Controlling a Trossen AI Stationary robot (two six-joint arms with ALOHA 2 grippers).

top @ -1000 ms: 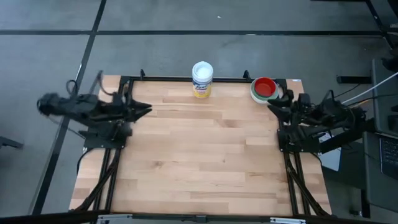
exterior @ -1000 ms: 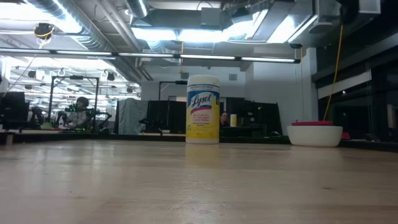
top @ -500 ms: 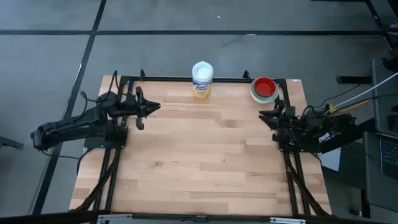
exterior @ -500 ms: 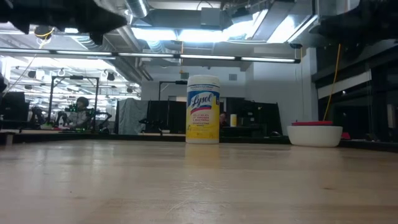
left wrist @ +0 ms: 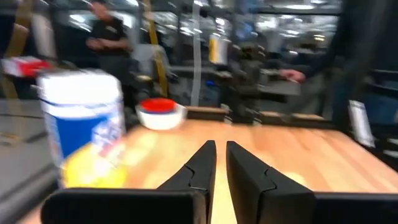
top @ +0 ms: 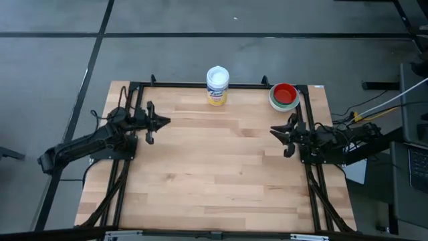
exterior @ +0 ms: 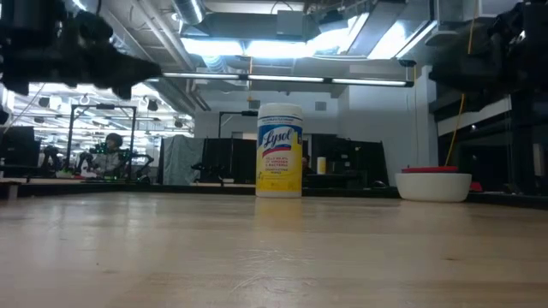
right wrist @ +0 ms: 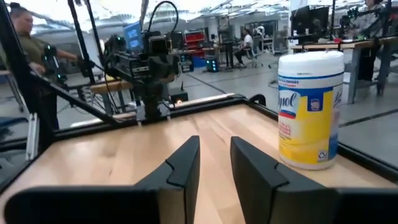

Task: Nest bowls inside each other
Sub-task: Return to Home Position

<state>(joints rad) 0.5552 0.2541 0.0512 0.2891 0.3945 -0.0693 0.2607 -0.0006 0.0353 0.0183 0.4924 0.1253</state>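
Note:
The bowls [top: 284, 96] stand nested in one stack at the table's far right corner: a red one on top, a green rim under it, a white one outermost. The low view shows the stack [exterior: 433, 183] resting on its white base, and it shows in the left wrist view too [left wrist: 160, 112]. My left gripper [top: 166, 122] hangs above the table's left side, pointing level toward the right, its fingers [left wrist: 210, 163] a narrow slit apart with nothing between. My right gripper [top: 273, 132] hangs near the right edge, on the near side of the stack, narrowly open [right wrist: 215, 152] and empty.
A white canister [top: 217, 85] with a yellow and blue label stands at the middle of the far edge, also seen close by in both wrist views [left wrist: 81, 124] [right wrist: 309, 109]. Black frame rails [top: 200, 84] run along the far, left and right edges. People stand in the room beyond.
Both arms have come down toward the table. The left arm's rear has swung toward the near edge while its gripper stays over the left side. My right gripper has moved toward the table's near edge and a little toward its middle. The stack and the canister have kept still.

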